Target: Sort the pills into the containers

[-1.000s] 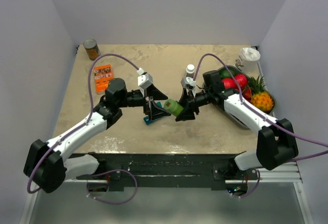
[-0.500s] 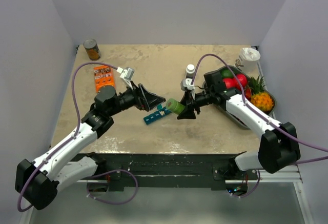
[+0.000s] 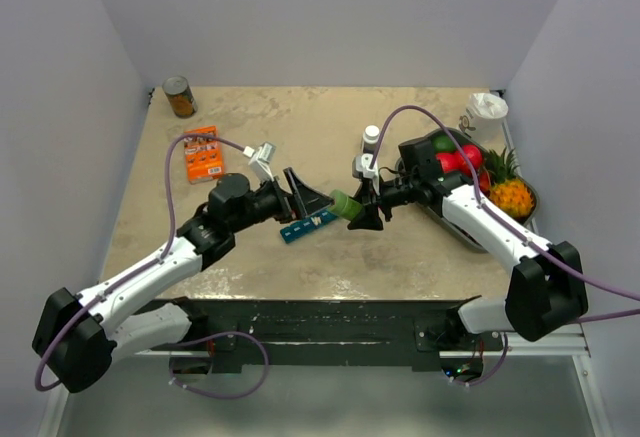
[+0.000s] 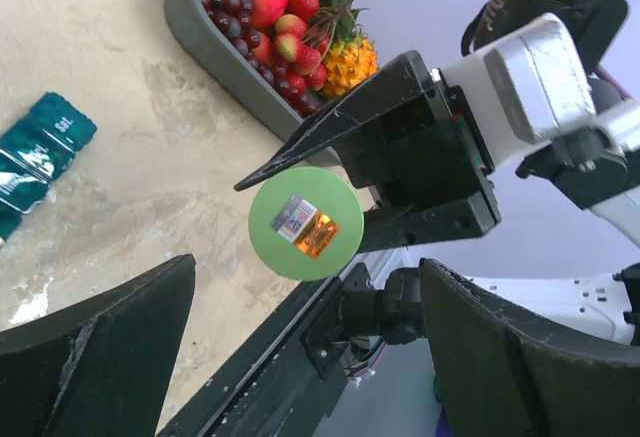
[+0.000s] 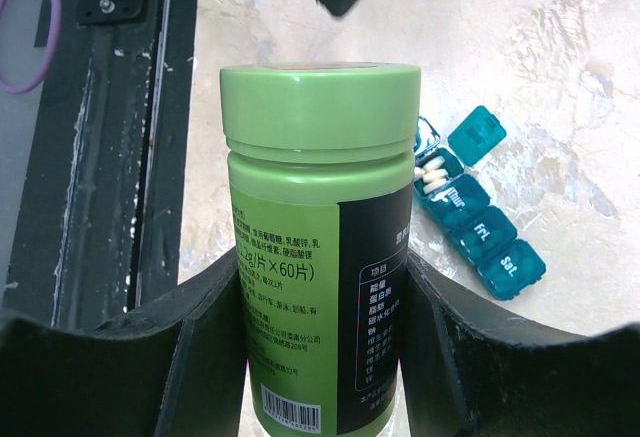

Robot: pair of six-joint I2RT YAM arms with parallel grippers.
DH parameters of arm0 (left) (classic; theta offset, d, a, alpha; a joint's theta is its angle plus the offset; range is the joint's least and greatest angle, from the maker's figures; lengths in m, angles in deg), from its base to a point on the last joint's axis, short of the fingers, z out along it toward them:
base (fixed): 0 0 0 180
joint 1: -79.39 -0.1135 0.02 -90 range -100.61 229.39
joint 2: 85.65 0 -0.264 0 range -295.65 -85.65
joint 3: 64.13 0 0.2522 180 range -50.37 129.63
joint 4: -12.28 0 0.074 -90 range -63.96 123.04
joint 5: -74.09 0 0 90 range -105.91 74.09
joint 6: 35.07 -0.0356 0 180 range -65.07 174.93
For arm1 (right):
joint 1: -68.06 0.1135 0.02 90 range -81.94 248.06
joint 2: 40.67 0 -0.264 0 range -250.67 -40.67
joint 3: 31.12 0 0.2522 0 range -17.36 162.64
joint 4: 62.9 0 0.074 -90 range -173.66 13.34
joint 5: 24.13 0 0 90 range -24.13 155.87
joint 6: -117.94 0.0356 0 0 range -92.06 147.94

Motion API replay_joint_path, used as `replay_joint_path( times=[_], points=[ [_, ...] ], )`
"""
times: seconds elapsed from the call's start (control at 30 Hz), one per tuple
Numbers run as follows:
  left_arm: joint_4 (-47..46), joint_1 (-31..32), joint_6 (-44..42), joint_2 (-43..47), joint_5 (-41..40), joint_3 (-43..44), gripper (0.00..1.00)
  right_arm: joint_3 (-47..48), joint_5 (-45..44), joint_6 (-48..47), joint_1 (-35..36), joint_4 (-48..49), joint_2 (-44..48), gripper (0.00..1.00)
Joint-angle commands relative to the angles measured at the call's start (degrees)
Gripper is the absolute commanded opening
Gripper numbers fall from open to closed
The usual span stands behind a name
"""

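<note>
Right tool [image 3: 358, 209] grips green bottle [image 5: 318, 207] sideways | left tool [image 3: 303, 195] spread wide, empty, facing cap [image 4: 305, 222]

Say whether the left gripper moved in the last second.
Yes. The left gripper has turned while staying near the same spot, now facing the green bottle.

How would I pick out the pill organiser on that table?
Start at the middle of the tan table. Seen from above, the pill organiser lies just left of the green bottle. It is the only teal thing there: a thin flat strip of small lidded boxes, one lid flipped open.
</note>
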Motion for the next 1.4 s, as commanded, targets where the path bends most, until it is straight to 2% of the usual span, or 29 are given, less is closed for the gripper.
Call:
replay_joint_path(
  times=[0.0, 0.13, 0.4, 0.43, 0.47, 0.67, 0.73, 0.77, 0.8, 0.87, 0.9, 0.97, 1.0, 1.07, 1.1, 1.13, 1.2, 1.23, 1.37],
  points=[
    [-1.5, 3.0, 4.1, -3.1, -6.0, 4.7, 0.96, 2.6, -0.5, -1.4, 0.6, 0.1, 0.8, 0.0],
    [2.4, 4.6, 4.1, -7.2, -7.8, 8.5, 0.92, 2.6, -0.5, -1.4, 0.6, 0.1, 0.9, 0.0],
    [3.7, 5.0, 1.9, -10.3, -5.5, 10.5, 0.72, 2.8, -0.3, -1.4, 0.6, -0.1, 0.9, 0.0],
    [4.1, 5.1, 1.5, -10.8, -5.0, 10.8, 0.68, 2.8, -0.2, -1.4, 0.6, -0.1, 0.8, 0.0],
    [4.3, 5.1, 1.1, -11.0, -4.6, 10.9, 0.59, 2.8, -0.1, -1.3, 0.7, -0.1, 0.8, 0.0],
    [5.1, 4.9, -4.9, -11.9, -0.2, 10.6, 0.27, 3.1, 2.2, -0.4, 0.7, -0.1, 0.3, 0.0],
    [0.6, 4.7, -10.2, -12.0, 5.2, 8.6, 0.2, 3.2, 4.5, 0.1, 0.7, -0.2, -0.1, 0.0],
    [-2.2, 3.3, -12.1, -12.1, 8.5, 7.3, 0.13, 3.3, 5.5, 0.2, 0.6, -0.5, -0.3, 0.0],
    [-9.5, 2.3, -15.6, -12.3, 17.0, 6.0, 0.1, 3.4, 6.6, 0.3, 0.7, -0.6, -0.8, 0.0],
    [-15.5, -0.2, -19.9, -12.9, 25.8, 2.7, 0.04, 3.4, 10.1, 0.4, 0.7, -1.2, -1.1, 0.0],
    [-17.9, -0.6, -25.7, -13.4, 33.2, 2.3, 0.04, 3.6, 11.4, 0.4, 0.7, -1.4, -1.5, 0.0],
    [-14.2, -1.0, -33.8, -14.3, 39.1, 4.0, 0.06, 3.4, 15.1, 0.5, 0.7, -1.6, -1.8, 0.0],
    [-7.2, -1.0, -43.2, -15.5, 43.8, 5.6, 0.08, 3.3, 16.4, 0.5, 0.6, -1.6, -2.0, 0.0],
    [-2.6, -0.9, -49.0, -16.2, 44.3, 9.4, 0.12, 3.2, 19.4, 1.2, 0.7, -1.4, -3.0, 0.0],
    [0.3, -1.0, -52.0, -16.6, 41.7, 11.6, 0.17, 3.2, 20.0, 1.6, 0.6, -1.1, -3.6, 0.0],
    [1.6, -0.9, -53.2, -16.6, 39.6, 12.6, 0.29, 3.1, 20.5, 2.1, 0.7, -0.8, -3.8, 0.0],
    [2.0, -1.0, -51.5, -15.2, 29.3, 14.1, 0.59, 3.1, 20.6, 2.1, 0.6, -0.8, -4.1, 0.0],
    [0.9, -1.1, -50.2, -14.1, 26.4, 13.9, 0.97, 3.2, 20.4, 2.0, 0.7, -0.8, -3.8, 0.0],
    [-13.2, -2.2, -39.5, -4.5, 16.6, 7.1, 0.99, 3.3, 18.7, 1.5, 0.6, -1.0, -3.4, 0.0]
  ],
)
